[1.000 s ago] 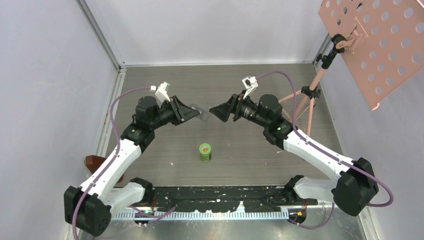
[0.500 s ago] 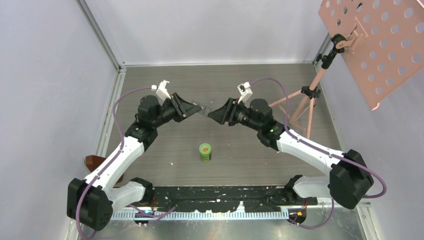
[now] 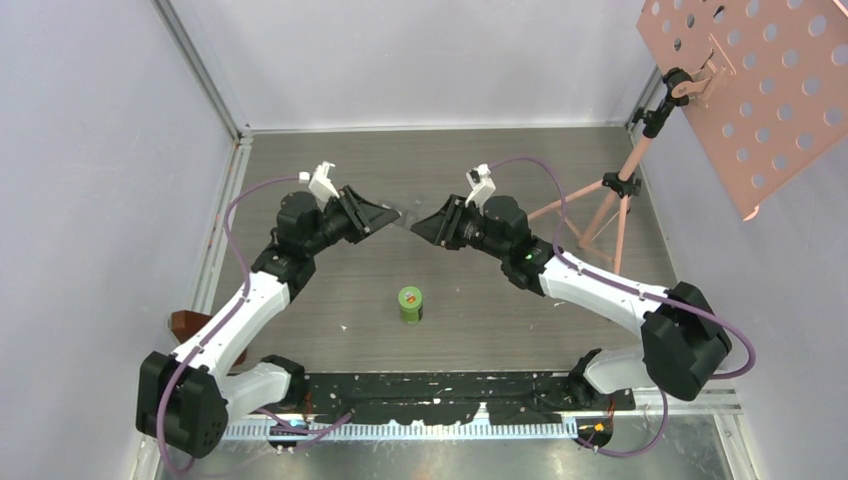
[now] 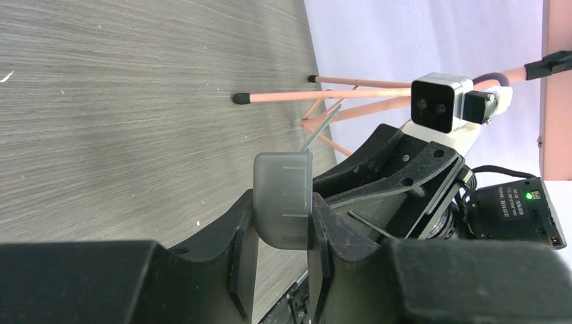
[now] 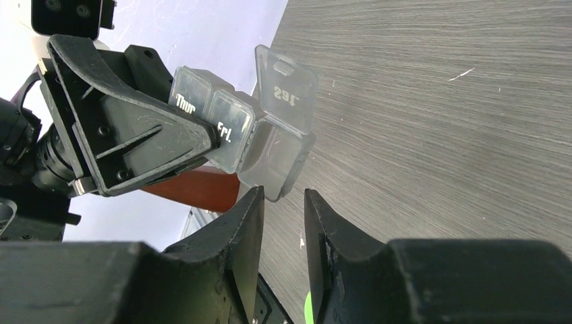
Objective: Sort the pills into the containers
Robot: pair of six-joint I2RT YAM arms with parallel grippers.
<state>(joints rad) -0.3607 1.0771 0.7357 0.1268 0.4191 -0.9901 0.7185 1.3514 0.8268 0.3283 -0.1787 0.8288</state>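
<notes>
Left gripper (image 4: 282,253) clamps translucent pill case (image 5: 239,135), lids reading "Thur", "Fri", "Sat"; right gripper (image 5: 283,223) narrow, empty.

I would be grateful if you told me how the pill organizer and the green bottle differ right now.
The pill organizer is translucent and boxy, the green bottle opaque and round. The organizer is clamped off the table in the left gripper; the bottle stands upright on it, untouched. The organizer's end lid is open.
</notes>
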